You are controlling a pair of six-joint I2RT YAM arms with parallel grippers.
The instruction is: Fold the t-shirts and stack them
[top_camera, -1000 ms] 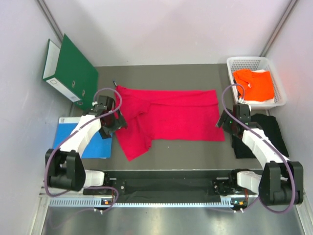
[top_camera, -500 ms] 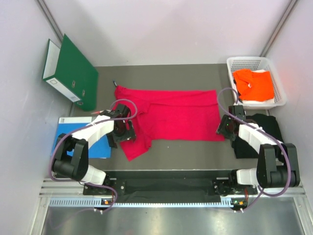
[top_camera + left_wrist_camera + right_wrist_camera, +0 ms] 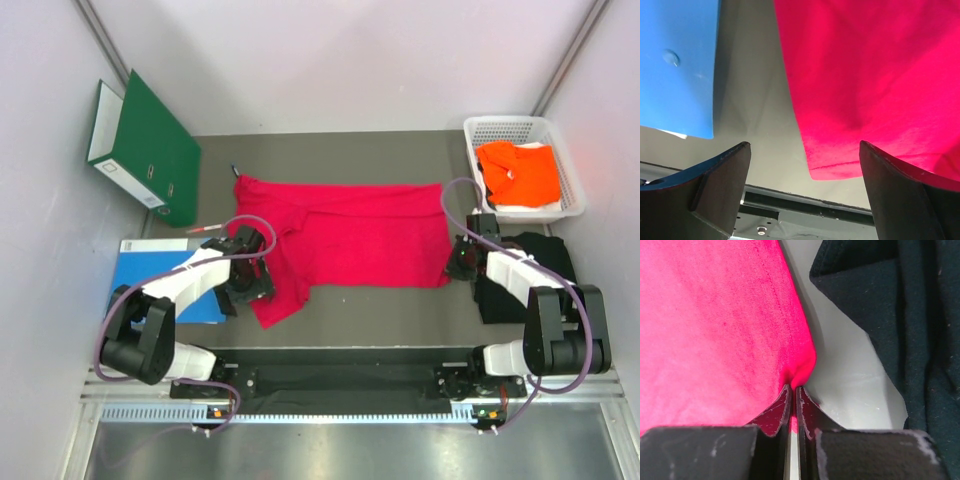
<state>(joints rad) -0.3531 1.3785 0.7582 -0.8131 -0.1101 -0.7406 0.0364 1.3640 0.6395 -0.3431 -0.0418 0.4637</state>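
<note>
The crimson red t-shirt (image 3: pixel 350 235) lies spread across the middle of the table, with a flap trailing toward the near left. My left gripper (image 3: pixel 250 285) hovers open over that flap's near corner (image 3: pixel 840 165), its fingers either side of the hem (image 3: pixel 804 147) and nothing held. My right gripper (image 3: pixel 460 262) is shut on the red shirt's near right corner (image 3: pixel 792 387), and the cloth bunches at the tips. The black t-shirt (image 3: pixel 545 265) lies crumpled just right of it (image 3: pixel 900 305). The bright orange t-shirt (image 3: pixel 520 172) sits in the basket.
A white basket (image 3: pixel 475 125) stands at the back right. A green binder (image 3: pixel 145 150) leans at the back left, with a red pen (image 3: pixel 200 229) near it. A flat blue sheet (image 3: pixel 165 280) lies left of the left gripper (image 3: pixel 675 65). A black rail (image 3: pixel 805 200) runs along the near edge.
My right gripper moved down to the red shirt's near right corner and shut on it. My left gripper swung right and nearer, from the shirt's left edge to over the trailing flap, staying open.
</note>
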